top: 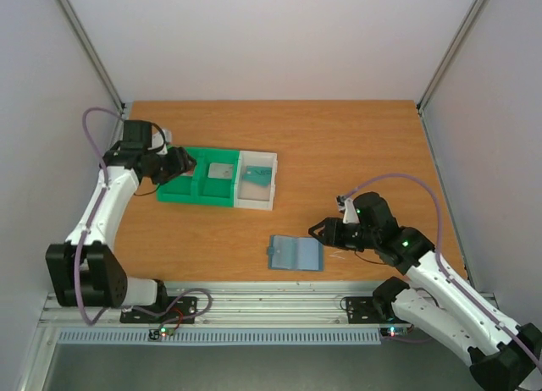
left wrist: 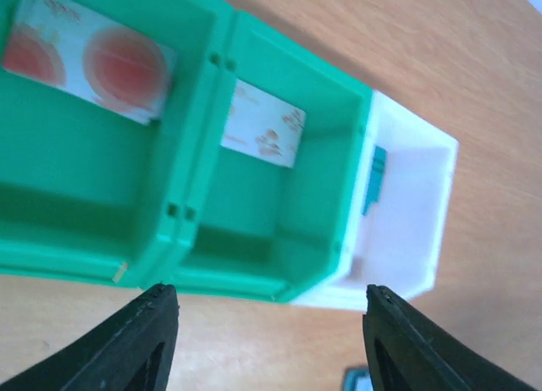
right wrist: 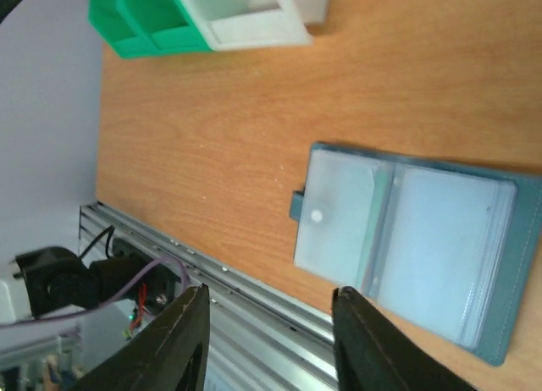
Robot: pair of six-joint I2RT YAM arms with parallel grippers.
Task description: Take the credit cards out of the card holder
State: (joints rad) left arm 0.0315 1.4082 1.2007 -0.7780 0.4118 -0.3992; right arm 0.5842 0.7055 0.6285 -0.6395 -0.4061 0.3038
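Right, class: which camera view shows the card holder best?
The right wrist view: the card holder lies open on the table, close up, its clear sleeves and snap tab plain. The top external view shows it whole but small. The left wrist view catches only a sliver at the bottom edge.

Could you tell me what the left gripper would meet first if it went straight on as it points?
Probably the green tray: the left gripper, jaws open, frames its near wall and the compartment holding a pale card. Depth is unclear, so wall or floor might come first.
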